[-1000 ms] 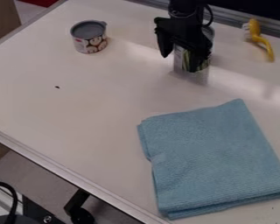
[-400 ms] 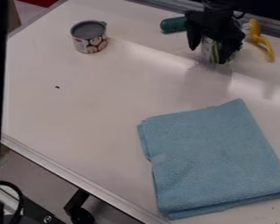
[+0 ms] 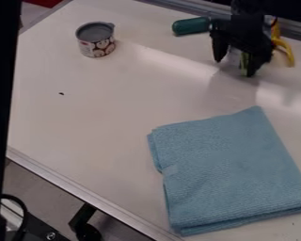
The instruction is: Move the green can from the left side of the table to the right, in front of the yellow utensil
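Near the top right of the camera view, the black gripper (image 3: 234,66) hangs low over the white table. Between its two fingers is a can (image 3: 244,62) with a green-striped label, mostly covered by the gripper. A teal cylinder (image 3: 190,26) lies just left of the gripper. Close on the right is a yellow-handled brush (image 3: 282,44), its head partly hidden behind the arm. A short can (image 3: 95,39) with a picture label stands upright at the upper left.
A folded blue cloth (image 3: 228,172) covers much of the lower right of the table (image 3: 103,122). A metal rail runs along the back edge. At the far left a tall black shape (image 3: 3,94) blocks part of the view.
The gripper and the green-striped can have shifted right, toward the brush. The teal cylinder has come into sight from behind the arm. The black shape at the left has appeared.
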`<state>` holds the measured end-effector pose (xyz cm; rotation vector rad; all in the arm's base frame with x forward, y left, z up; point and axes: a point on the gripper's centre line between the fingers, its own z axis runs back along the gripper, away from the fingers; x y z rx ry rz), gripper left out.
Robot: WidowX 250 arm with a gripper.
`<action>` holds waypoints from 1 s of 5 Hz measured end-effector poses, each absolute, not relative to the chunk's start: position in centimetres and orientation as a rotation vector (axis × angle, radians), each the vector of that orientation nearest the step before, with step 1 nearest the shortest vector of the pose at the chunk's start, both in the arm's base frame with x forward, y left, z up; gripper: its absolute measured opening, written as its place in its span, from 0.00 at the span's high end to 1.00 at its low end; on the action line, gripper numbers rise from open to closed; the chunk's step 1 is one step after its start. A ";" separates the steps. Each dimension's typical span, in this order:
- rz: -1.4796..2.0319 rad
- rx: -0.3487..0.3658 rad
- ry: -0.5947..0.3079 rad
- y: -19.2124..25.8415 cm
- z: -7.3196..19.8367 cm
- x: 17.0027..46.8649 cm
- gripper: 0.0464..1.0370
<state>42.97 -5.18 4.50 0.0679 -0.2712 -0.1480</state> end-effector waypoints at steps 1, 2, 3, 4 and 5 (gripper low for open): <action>-0.111 0.105 -0.227 -3.1 4.5 41.3 0.04; -0.094 0.097 -0.224 -1.2 5.2 39.6 0.04; -0.089 0.103 -0.202 1.0 6.5 38.2 0.04; 0.020 0.121 -0.215 3.4 7.8 36.4 0.04; 0.170 0.061 -0.232 4.7 9.6 35.3 0.04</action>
